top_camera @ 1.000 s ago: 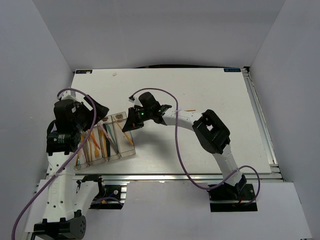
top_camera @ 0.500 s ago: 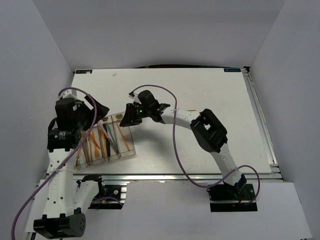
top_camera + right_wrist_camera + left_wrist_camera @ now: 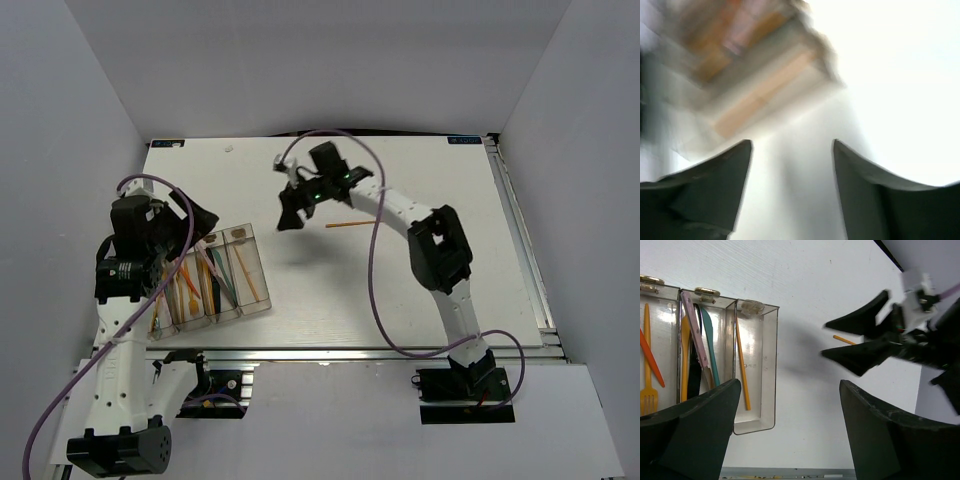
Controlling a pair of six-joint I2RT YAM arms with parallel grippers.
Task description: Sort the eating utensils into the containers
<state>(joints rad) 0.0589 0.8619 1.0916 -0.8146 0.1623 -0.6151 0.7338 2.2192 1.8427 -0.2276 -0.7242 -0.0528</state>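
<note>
- The right claw (image 3: 291, 214) has lifted off the bins (image 3: 258, 308) and swung away toward 1 o'clock. Its fingers have spread apart and hold nothing.
- The left claw (image 3: 790, 390) hangs over the bins, wide open and empty too.
- Most utensils lie in the bins. An orange stick (image 3: 742, 371) lies in the end bin.
- A loose stick (image 3: 345, 224) lies on the table (image 3: 320, 290), at 3 o'clock from the right claw.
- I think a drop is just done. Next, the right claw should pinch the loose stick and carry it toward 8 o'clock.
</note>
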